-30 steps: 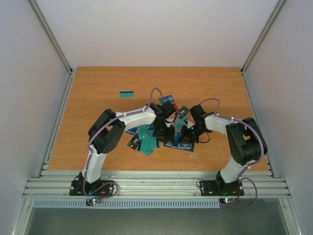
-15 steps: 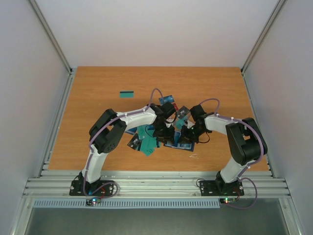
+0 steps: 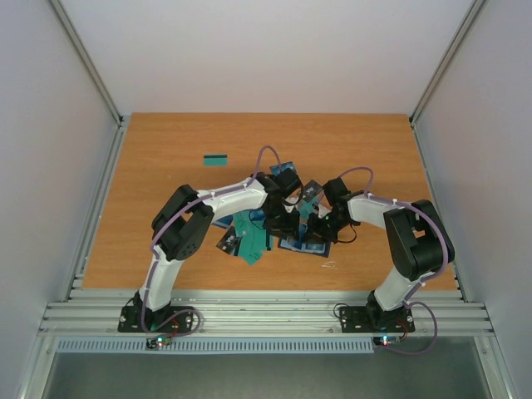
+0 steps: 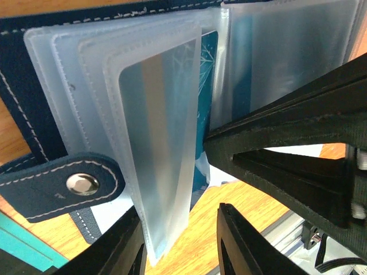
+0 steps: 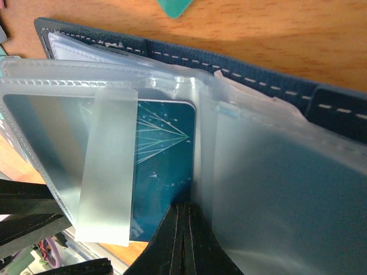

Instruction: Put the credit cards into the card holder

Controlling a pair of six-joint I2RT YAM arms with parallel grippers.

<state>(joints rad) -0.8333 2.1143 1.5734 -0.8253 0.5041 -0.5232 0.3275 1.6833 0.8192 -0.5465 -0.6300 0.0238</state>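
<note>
Card holder open on the desk, both grippers at its sleeves.

We find the card holder lying open on the desk, among loose credit cards, between the two arms near the desk's middle. One lone teal card lies well apart toward the far left. The clasp tab is unfastened. A patterned teal card sits inside a clear sleeve. The left gripper has its fingers apart, with the sleeve's lower edge between them. The right gripper has its fingers pressed together at the fold beside that card. We cannot tell whether anything is nipped between them.
</note>
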